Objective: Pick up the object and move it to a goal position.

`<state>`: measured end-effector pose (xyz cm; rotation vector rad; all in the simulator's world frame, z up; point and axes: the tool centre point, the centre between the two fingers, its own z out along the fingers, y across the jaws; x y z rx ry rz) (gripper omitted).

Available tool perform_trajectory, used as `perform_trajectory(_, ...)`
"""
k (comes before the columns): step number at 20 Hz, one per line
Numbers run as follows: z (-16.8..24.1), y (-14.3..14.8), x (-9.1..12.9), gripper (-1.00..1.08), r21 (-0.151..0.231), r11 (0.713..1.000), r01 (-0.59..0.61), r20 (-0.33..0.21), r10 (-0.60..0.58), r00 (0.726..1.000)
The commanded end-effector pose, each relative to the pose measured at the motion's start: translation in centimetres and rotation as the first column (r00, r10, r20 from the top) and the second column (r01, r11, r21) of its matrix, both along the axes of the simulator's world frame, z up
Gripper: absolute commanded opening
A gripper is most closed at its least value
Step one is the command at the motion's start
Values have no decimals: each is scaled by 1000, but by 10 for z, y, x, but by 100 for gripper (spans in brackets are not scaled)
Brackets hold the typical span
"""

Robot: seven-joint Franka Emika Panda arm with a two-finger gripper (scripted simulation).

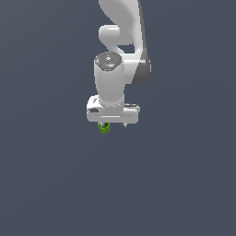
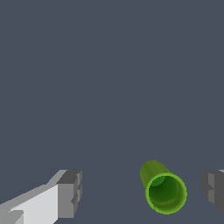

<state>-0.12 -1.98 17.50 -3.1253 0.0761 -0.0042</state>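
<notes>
The object is a small bright green hollow cylinder, and the wrist view looks down into its open mouth. It sits between the two grey fingertips of my gripper, nearer to one fingertip than the other, with a gap on both sides. The jaws stand wide apart, so the gripper is open and touches nothing. In the exterior view the object peeks out under the white gripper, towards the exterior view's left. Only a bit of it is hidden by the hand.
The white arm rises from the hand to the top of the exterior view. Plain dark grey-blue ground surrounds everything, with no other objects or edges in sight.
</notes>
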Motion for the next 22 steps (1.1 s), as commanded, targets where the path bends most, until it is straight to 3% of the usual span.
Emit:
perform_trajectory(1,0,0,0,100,0,1000,0,0,0,1000)
perform_trajectory(22,4,-6,-3,100,-6,996,-86,6,86,996)
